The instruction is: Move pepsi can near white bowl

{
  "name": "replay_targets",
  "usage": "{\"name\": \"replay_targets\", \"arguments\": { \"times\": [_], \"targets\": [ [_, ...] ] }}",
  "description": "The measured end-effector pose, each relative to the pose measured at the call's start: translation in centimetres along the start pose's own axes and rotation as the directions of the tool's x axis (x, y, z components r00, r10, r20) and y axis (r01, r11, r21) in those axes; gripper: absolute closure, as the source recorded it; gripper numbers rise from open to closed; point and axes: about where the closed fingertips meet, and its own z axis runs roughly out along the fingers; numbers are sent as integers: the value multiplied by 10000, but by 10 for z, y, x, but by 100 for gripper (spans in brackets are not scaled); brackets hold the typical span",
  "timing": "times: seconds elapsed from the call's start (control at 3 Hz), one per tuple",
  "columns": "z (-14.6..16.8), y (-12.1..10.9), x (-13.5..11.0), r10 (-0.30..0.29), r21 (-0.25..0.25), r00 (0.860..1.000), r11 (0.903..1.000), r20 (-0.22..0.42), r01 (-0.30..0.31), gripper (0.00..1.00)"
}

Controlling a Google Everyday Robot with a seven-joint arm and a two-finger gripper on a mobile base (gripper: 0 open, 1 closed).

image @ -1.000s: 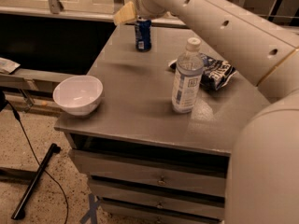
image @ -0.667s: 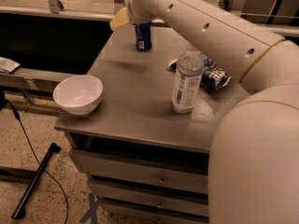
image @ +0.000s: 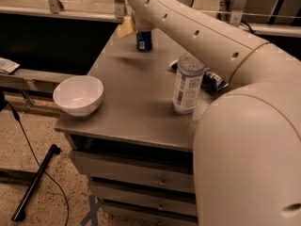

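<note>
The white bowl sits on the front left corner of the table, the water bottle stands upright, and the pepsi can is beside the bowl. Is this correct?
Not quite. The camera view shows the pepsi can far from the white bowl, at the far edge of the table, with the gripper at its top. The rest is right.

Grey worktop (image: 136,93) brushed metal, matt; white bowl (image: 78,95) glossy, smooth; pepsi can (image: 144,41) dark blue, shiny metal; water bottle (image: 187,86) clear plastic, paper-like label; arm (image: 202,32) smooth cream plastic shell, its hand (image: 141,28) just above the pepsi can at the worktop's far edge.
</note>
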Motion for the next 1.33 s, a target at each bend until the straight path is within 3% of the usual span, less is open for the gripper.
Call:
{"name": "replay_targets", "arguments": {
  "times": [0.67,1.0,1.33],
  "targets": [
    [25,-3,3,444,335,9990,9985,24,-444,0],
    [30,-12,0,849,546,9961,9948,225,-860,16],
    [30,-16,-9,919,514,9942,9942,564,-948,40]
  ]
}}
